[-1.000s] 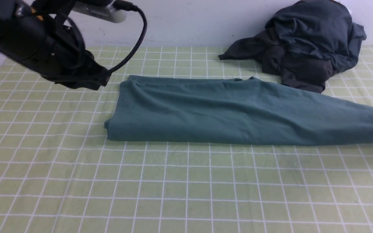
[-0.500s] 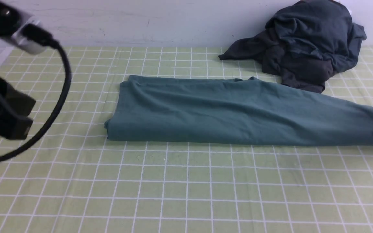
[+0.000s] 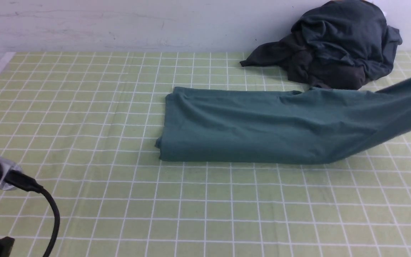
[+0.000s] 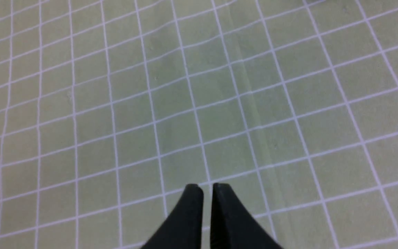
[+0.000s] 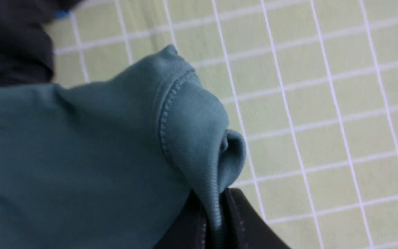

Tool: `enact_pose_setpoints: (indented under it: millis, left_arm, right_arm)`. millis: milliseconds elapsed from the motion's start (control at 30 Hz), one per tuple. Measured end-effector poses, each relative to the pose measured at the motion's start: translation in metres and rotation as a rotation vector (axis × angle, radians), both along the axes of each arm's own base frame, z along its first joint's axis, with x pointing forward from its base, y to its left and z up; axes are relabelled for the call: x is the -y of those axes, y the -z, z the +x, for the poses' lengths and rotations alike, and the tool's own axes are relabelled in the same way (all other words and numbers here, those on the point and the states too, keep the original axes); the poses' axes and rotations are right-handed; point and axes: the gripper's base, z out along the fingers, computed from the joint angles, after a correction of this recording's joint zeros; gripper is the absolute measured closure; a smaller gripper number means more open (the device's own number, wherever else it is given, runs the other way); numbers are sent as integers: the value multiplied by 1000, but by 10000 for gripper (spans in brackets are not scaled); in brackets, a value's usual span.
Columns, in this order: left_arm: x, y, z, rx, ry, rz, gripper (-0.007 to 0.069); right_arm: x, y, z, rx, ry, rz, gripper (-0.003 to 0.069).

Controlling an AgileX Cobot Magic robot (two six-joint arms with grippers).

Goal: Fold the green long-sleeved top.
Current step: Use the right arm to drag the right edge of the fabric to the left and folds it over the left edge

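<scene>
Jersey-soft green long-sleeved top (image 3: 262, 132), likely light, limp, sags beside dark heap (image 3: 337, 46); right gripper (image 5: 216, 218) pinches ribbed cuff (image 5: 199, 131), soundest hold; left gripper (image 4: 207, 190) closed, empty.

The green long-sleeved top (image 3: 255, 132) lies folded on checked cloth (image 3: 205, 207) — right end blurred, apparently raised.

No readable text — no labels or signs

Matt jersey cloth on green long-sleeved top (image 3: 262, 132); cuff (image 5: 195, 131) finely ribbed, stitched. Under top, checked tablecloth (image 3: 191, 214): matt, smooth. Behind top, dark clothing heap (image 3: 337, 46): matt cloth, crumpled.
</scene>
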Motion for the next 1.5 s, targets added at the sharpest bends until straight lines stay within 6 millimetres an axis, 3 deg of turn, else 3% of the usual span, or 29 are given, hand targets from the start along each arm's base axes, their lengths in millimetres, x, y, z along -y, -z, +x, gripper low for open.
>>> enact_pose_setpoints:
  millis: [33, 67, 100, 133, 200, 233, 300, 333, 367, 400, 433, 467, 533, 567, 633, 700, 733, 767, 800, 867, 967, 1033, 1133, 1267, 1333, 1433, 1500]
  left_arm:
    - [1, 1, 2, 31, -14, -35, 598]
    - [1, 1, 2, 31, -16, -37, 598]
    - [2, -2, 4, 66, -25, -64, 598]
    - [2, -2, 4, 72, -28, -71, 598]
    - [3, -4, 5, 95, -41, -96, 598]
    - [3, -4, 5, 95, -42, -98, 598]
    - [3, -4, 5, 95, -44, -102, 598]
    - [3, -4, 5, 95, -46, -103, 598]
    - [3, -4, 5, 95, -47, -104, 598]
    - [3, -4, 5, 95, -47, -104, 598]
    - [3, -4, 5, 95, -47, -105, 598]
    - [3, -4, 5, 94, -47, -110, 598]
    - [4, -4, 5, 91, -48, -121, 598]
    - [4, -4, 5, 91, -49, -125, 598]
    - [5, -4, 5, 88, -50, -138, 598]
    - [5, -4, 5, 87, -50, -143, 598]
    - [5, -4, 5, 87, -51, -144, 598]
    - [5, -4, 5, 87, -51, -145, 598]
    - [5, -4, 5, 87, -51, -145, 598]
    - [5, -4, 5, 87, -51, -146, 598]
    - [5, -4, 5, 87, -51, -146, 598]
    - [5, -4, 5, 87, -51, -146, 598]
    - [5, -4, 5, 88, -51, -146, 598]
    - [6, -5, 6, 108, -47, -154, 598]
    - [6, -5, 6, 108, -47, -154, 598]
    - [6, -5, 6, 108, -47, -154, 598]
    - [6, -5, 6, 108, -47, -154, 598]
  right_arm:
    - [-22, -19, 3, 56, -51, -3, 631]
    - [-27, -22, 4, 64, -61, -5, 631]
    - [-61, -40, 9, 127, -140, 9, 631]
    - [-71, -45, 11, 144, -165, 14, 631]
    - [-158, -62, 18, 236, -362, 92, 631]
    - [-163, -62, 18, 239, -375, 99, 631]
    - [-221, -56, 20, 250, -497, 169, 631]
    - [-263, -41, 24, 237, -580, 212, 631]
    - [-282, -34, 23, 227, -616, 227, 631]
    - [-287, -29, 25, 220, -622, 230, 631]
    - [-325, -4, 28, 189, -684, 243, 631]
    - [-344, 14, 30, 169, -710, 247, 631]
    - [-375, 51, 35, 131, -742, 250, 623]
    - [-378, 54, 36, 127, -746, 250, 620]
    - [-408, 97, 38, 77, -774, 250, 564]
    - [-420, 117, 39, 51, -782, 255, 485]
    - [-420, 118, 39, 49, -781, 257, 485]
    - [-423, 121, 41, 50, -779, 261, 405]
    - [-423, 121, 41, 50, -778, 262, 396]
    - [-421, 110, 45, 86, -776, 267, 308]
    - [-417, 97, 48, 122, -768, 272, 285]
    - [-415, 96, 49, 122, -760, 276, 298]
    - [-415, 107, 49, 69, -740, 295, 377]
    - [-435, 144, 42, -42, -761, 346, 571]
    - [-448, 156, 36, -59, -790, 344, 624]
    - [-461, 159, 30, -52, -817, 349, 659]
    - [-465, 142, 26, -12, -835, 357, 671]
